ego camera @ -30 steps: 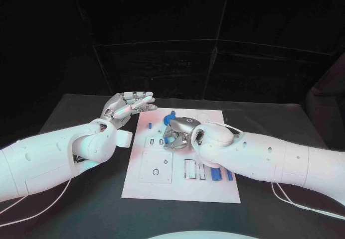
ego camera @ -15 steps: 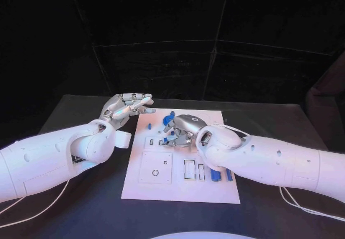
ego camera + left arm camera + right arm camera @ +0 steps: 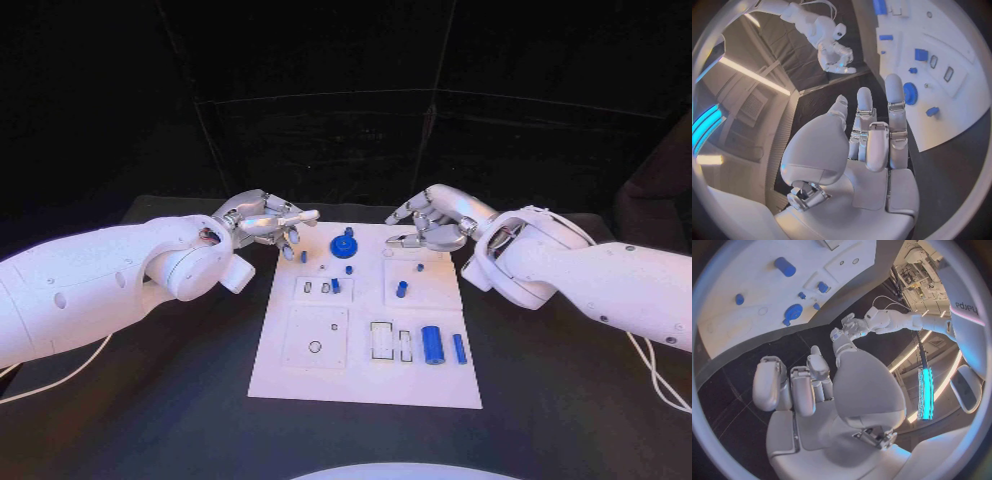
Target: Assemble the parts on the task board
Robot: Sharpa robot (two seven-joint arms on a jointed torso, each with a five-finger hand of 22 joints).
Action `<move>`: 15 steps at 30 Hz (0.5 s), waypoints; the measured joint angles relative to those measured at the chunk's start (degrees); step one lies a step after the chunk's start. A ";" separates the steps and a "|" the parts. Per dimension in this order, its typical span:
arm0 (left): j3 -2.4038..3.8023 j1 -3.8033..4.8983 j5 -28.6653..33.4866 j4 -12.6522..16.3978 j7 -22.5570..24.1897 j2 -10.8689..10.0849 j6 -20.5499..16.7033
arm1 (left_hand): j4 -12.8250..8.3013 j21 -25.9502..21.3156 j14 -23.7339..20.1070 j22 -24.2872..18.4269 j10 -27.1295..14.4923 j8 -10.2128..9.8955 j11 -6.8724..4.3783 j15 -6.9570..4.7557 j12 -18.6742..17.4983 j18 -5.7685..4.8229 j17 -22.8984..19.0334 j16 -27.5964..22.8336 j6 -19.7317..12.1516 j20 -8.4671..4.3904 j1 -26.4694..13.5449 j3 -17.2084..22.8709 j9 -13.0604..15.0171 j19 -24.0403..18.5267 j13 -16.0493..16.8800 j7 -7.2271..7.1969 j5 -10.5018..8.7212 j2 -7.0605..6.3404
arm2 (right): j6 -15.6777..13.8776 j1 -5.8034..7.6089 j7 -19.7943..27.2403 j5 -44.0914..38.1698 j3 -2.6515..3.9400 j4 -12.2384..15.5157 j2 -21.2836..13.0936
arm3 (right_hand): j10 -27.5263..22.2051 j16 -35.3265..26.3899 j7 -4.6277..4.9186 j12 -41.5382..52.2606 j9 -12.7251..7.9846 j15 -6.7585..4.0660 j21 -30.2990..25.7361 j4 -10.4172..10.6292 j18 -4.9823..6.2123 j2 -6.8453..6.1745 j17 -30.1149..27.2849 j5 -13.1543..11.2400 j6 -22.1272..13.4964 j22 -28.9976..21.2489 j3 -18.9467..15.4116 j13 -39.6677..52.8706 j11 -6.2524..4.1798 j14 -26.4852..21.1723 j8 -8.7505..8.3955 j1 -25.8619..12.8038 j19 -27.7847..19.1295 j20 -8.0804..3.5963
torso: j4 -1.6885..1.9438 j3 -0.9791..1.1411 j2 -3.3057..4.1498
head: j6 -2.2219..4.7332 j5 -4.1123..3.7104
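with both silver hands, left (image 3: 267, 222) and right (image 3: 433, 222), empty, fingers loosely curled, over the white rectangular task board's (image 3: 433, 385) 12 o'clock edge, best approach the round blue plastic knob (image 3: 343, 246) straight down, avoiding neighbouring small blue pegs.

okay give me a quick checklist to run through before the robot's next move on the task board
1. Left robot hand free: ok, fingers apart, holding nothing.
2. Right robot hand free: ok, nothing visible in it.
3. Both hands clear of the task board: ok, at its far corners.
4. Round blue part unobstructed: ok.
5. Blue cylinder unobstructed: ok.
6. Parts fully seated: cannot tell.
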 measured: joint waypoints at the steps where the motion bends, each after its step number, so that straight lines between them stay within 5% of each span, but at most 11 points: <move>1: 0.00 0.26 -1.42 -0.09 -1.62 0.26 0.67 | 0.79 0.62 0.00 0.46 -0.32 0.59 -0.07 -0.01 2.22 0.00 0.26 1.05 0.12 -0.01 -0.78 -0.49 0.32 -0.01 2.13 -0.12 0.00 0.25 | 0.16 0.18 0.22 0.73 0.00 0.01 -0.39 | 0.00 0.00 -0.08 0.00 0.00 0.00 0.00 -0.09 0.00 0.07 0.00 0.18 0.09 0.00 -0.09 0.01 0.00 0.00 0.04 0.07 0.00 0.00 | -0.01 0.02 -0.04 | -0.02 0.04; 3: -0.01 1.11 -6.80 -0.43 -7.12 1.35 3.15 | 4.34 4.72 -0.10 4.09 -5.16 4.63 -0.53 -0.11 12.54 0.00 0.56 3.26 -1.28 -0.55 -2.25 -3.76 2.98 -1.93 11.92 -0.52 -0.38 0.58 | 0.64 0.69 0.83 2.95 -0.04 0.06 -1.58 | 0.00 0.00 -0.09 0.00 0.00 0.00 0.00 -0.16 0.00 0.28 0.00 1.02 0.10 0.00 -0.16 0.00 0.00 0.00 0.17 0.28 0.00 0.00 | -0.09 0.15 -0.32 | -0.15 0.20; 6: -0.13 2.13 -14.01 -1.19 -13.49 3.28 6.19 | 6.70 10.47 0.00 10.54 -5.86 8.11 -0.69 -0.50 21.76 -0.01 0.59 5.48 -1.46 -0.73 -3.11 -6.19 5.24 -2.20 21.25 -1.00 -0.37 1.40 | 1.15 1.08 1.33 5.03 -0.07 0.04 -2.44 | 0.00 -0.23 -0.09 0.00 0.00 0.00 0.00 -0.32 0.00 0.28 -0.01 1.32 0.10 -0.03 -0.32 0.00 0.00 0.00 0.17 0.28 0.00 0.00 | -0.20 0.35 -0.71 | -0.37 0.44; 8: -0.56 2.98 -18.96 -1.98 -17.75 4.95 8.21 | 6.38 20.59 -0.08 23.13 -2.60 10.59 -1.26 -1.36 31.00 -2.07 0.58 7.38 -1.55 -1.22 -3.85 -8.02 7.14 1.09 31.64 -1.76 -0.37 1.72 | 1.54 1.25 1.58 6.15 -0.07 -0.06 -2.64 | 0.00 -0.27 -0.09 0.00 0.00 0.00 -0.01 -0.31 0.00 0.28 -0.01 1.48 0.10 -0.18 -0.32 0.00 0.00 0.00 0.18 0.28 0.00 0.00 | -0.23 0.47 -0.88 | -0.50 0.58; 10: -1.18 3.64 -22.47 -2.92 -20.97 6.39 9.70 | 6.89 26.62 -0.04 30.52 -0.65 13.31 -1.76 -1.45 37.91 -2.65 0.58 7.82 -2.19 -1.69 -4.52 -9.61 9.49 1.98 39.67 -2.38 -0.37 2.39 | 1.87 1.32 1.71 6.82 -0.07 -0.15 -2.66 | 0.06 -0.32 -0.21 0.00 -0.01 0.00 -0.40 -0.19 -0.01 0.28 -0.01 2.42 0.22 -0.47 -0.78 -0.04 -0.06 0.00 0.49 0.28 -0.19 -0.20 | -0.26 0.58 -1.02 | -0.57 0.73; 14: -2.39 4.56 -27.54 -5.03 -26.65 9.49 12.07 | 6.84 30.78 -0.10 35.44 -0.48 17.26 -1.76 -1.74 41.47 -2.64 0.58 7.82 -4.06 -1.80 -4.05 -11.95 13.40 1.56 43.95 -2.74 -0.37 2.88 | 2.51 1.43 1.81 7.85 -0.09 -0.46 -2.66 | 0.22 -0.56 -0.29 0.00 -0.01 0.00 -0.40 -0.26 0.00 0.28 -0.01 3.20 0.30 -0.64 -0.85 -0.16 -0.21 0.00 0.50 0.28 -0.19 -0.20 | -0.32 0.74 -1.18 | -0.68 0.85; 15: -2.64 4.74 -28.49 -5.51 -27.92 10.33 12.62 | 6.82 31.55 -0.10 36.43 -0.48 17.88 -1.76 -1.74 41.70 -3.31 0.58 7.82 -4.43 -1.79 -3.83 -12.30 14.04 1.54 44.31 -2.76 -0.37 3.10 | 2.66 1.45 1.82 8.09 -0.09 -0.59 -2.65 | 0.22 -0.56 -0.29 0.00 -0.01 0.00 -0.40 -0.26 0.00 0.28 -0.01 3.20 0.30 -0.66 -0.85 -0.16 -0.21 0.00 0.50 0.28 -0.19 -0.20 | -0.33 0.76 -1.20 | -0.71 0.88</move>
